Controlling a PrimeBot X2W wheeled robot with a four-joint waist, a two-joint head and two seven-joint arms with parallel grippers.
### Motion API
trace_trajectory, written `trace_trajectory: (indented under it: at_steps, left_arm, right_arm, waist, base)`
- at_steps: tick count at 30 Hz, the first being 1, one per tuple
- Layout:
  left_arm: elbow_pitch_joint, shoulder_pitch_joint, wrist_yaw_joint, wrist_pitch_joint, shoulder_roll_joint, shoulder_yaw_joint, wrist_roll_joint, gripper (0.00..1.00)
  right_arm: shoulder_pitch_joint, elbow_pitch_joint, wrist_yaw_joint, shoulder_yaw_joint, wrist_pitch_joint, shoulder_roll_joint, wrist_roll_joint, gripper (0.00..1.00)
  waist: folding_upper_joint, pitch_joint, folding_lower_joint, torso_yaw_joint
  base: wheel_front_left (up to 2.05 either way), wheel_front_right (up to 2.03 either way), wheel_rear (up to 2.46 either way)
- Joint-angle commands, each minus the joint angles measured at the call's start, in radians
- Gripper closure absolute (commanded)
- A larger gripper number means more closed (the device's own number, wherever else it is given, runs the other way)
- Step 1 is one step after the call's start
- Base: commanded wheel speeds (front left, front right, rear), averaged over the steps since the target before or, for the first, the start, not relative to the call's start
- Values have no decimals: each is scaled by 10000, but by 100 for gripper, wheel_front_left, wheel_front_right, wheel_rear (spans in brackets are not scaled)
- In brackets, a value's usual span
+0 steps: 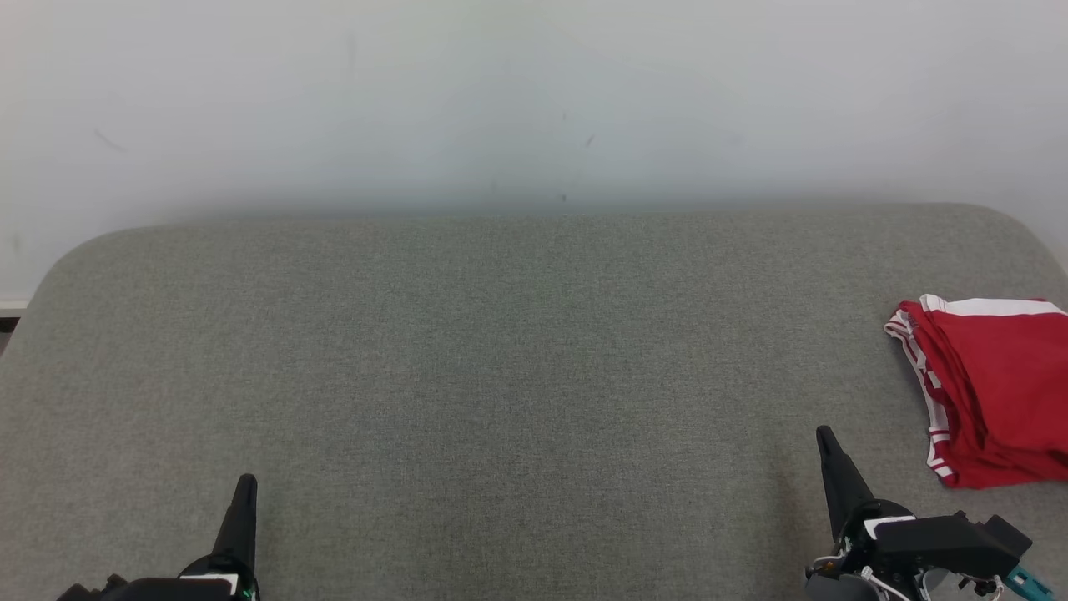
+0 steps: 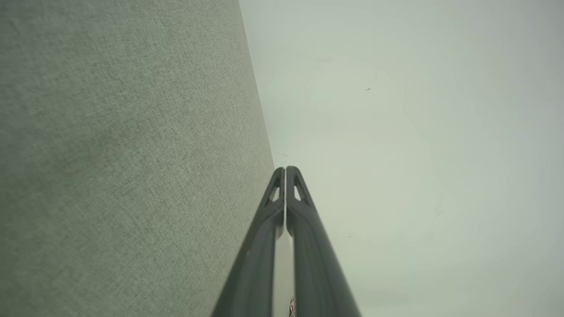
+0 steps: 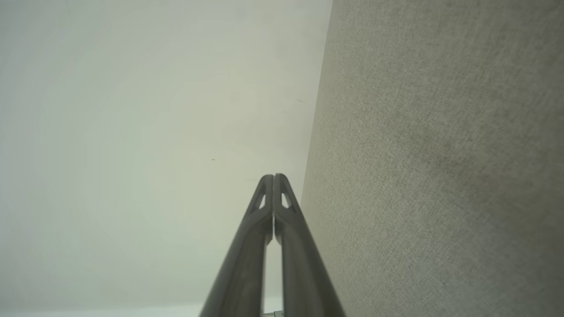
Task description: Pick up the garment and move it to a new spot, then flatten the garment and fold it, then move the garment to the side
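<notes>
1. Red garment w/ white striped trim (image 1: pixel 993 392) lies in stacked layers at the far right of the grey woven fabric surface (image 1: pixel 501 376), partly cut off by the head view's right edge
2. Right gripper (image 1: pixel 828 438): its two long dark fingers (image 3: pixel 288 246) are pressed together tip to tip w/ nothing between them. The right wrist view shows them pointing along the surface toward the pale wall (image 1: pixel 501 100)
3. Left gripper (image 1: pixel 246 484): same story, fingers (image 2: pixel 264 246) closed against each other & empty, low at the near left
4. Key relation: the garment sits fwd and to the right of the right gripper, near but apart, and well apart from the left one, w/ the whole surface between them. So the right arm is clearly nearer
5. Garment's long axis runs roughly away from the robot, striped edge facing left toward the right gripper
6. Judgement: it looks folded and set aside (likely the last step). Any further pick would mean parting the right fingers and reaching fwd-right onto that striped edge
</notes>
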Motion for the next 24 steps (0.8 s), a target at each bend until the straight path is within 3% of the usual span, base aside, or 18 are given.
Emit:
trace_trajectory:
  at_steps: [1, 24]
  left_arm:
    - [-63, -158, -38, 55, 17, 43, -220, 100]
    - [-83, -297, -97, 316, 18, 130, -1197, 100]
  right_arm:
    - [-120, -58, -18, -12, 79, 11, 183, 100]
    - [-238, -71, -21, -32, 272, 14, 1162, 100]
  waist:
    - [-1, 3, -1, 0]
    - [-1, 36, -1, -2]
  base:
    - [0, 0, 0]
    - [0, 0, 0]
